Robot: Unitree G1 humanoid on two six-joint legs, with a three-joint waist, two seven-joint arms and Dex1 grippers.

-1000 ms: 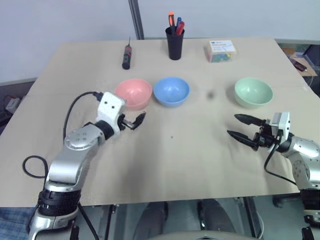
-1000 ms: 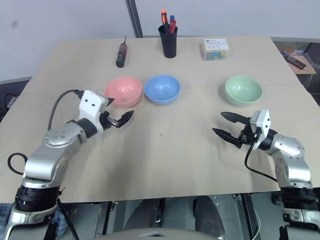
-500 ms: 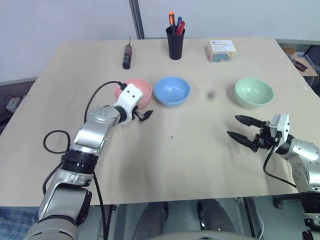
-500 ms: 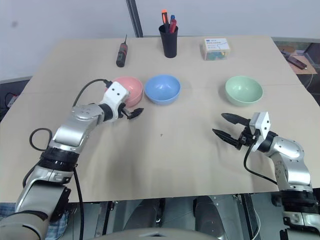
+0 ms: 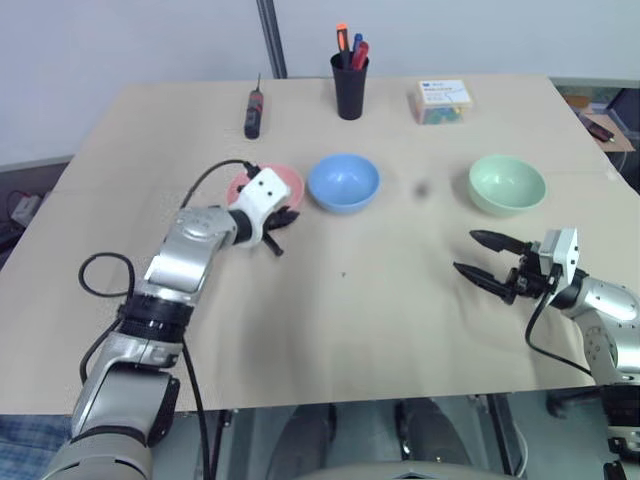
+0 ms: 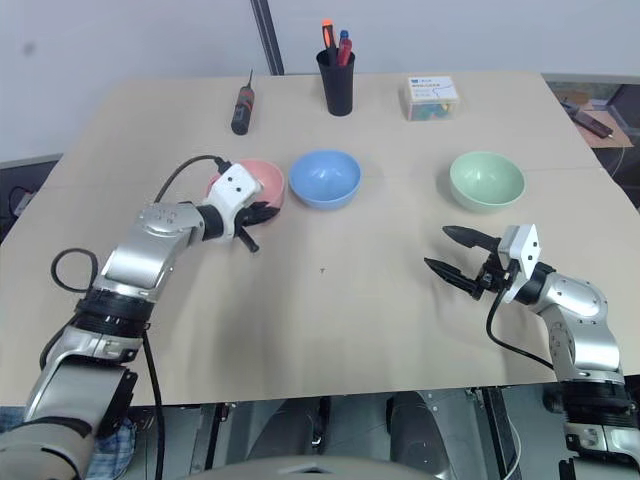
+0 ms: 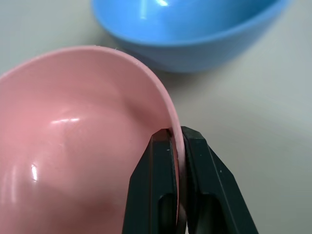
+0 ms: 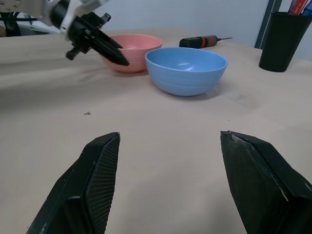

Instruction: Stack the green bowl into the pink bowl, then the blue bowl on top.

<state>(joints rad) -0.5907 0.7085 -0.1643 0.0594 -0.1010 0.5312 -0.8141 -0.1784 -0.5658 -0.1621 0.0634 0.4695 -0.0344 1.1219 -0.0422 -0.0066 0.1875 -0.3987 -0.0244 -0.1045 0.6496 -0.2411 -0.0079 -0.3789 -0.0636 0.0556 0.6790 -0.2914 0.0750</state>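
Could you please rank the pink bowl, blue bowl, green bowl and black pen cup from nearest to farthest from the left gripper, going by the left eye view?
1. Pink bowl: the left gripper is shut on its near rim.
2. Blue bowl: just right of the pink bowl.
3. Black pen cup: at the table's far edge.
4. Green bowl: far right, near the right gripper.

There were three bowls near the black pen cup: one pink bowl, one blue bowl and one green bowl. One screwdriver lay left of the cup, and one small box sat to its right.
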